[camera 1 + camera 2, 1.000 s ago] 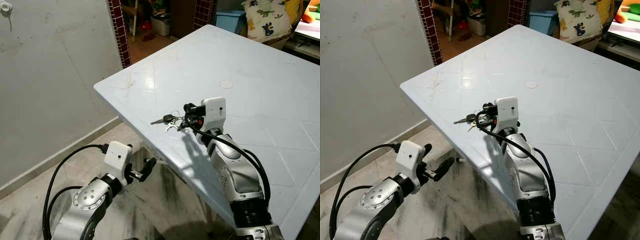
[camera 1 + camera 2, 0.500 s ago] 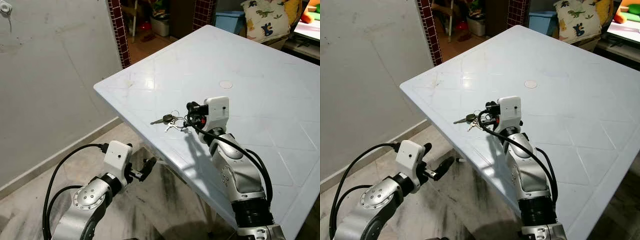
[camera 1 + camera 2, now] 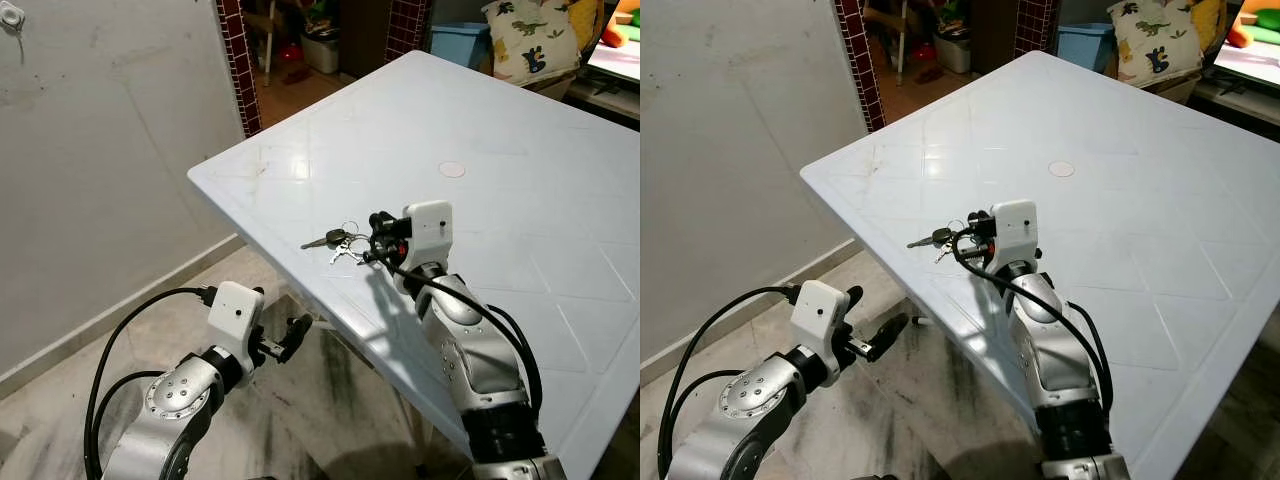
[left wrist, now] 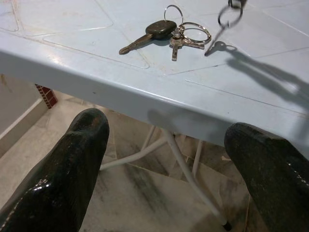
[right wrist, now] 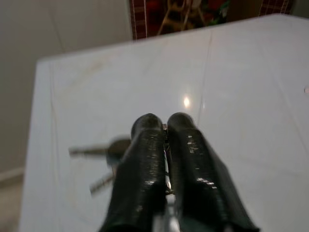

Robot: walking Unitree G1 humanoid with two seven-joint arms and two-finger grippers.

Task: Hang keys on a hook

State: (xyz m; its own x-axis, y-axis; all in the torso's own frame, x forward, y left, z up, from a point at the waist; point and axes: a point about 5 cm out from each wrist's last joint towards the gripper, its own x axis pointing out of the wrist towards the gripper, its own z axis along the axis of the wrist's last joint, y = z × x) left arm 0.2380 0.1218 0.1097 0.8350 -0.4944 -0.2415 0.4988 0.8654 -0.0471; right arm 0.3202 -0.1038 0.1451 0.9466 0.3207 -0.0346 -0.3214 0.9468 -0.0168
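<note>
Your right hand (image 3: 377, 237) is pinched together on the ring of a separate key, apart from the key bunch (image 3: 338, 243), which lies on the pale tabletop (image 3: 520, 180) near its front corner. Lift straight up and check the ring stays caught between the fingers before turning away. Your left hand (image 3: 293, 336) hangs open below the tabletop's edge.

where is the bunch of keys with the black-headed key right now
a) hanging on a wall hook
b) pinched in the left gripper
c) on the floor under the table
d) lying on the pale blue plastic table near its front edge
d: the bunch of keys with the black-headed key lies on the pale blue plastic table near its edge, to the left of the right gripper, whose black fingers are pressed together.
</note>
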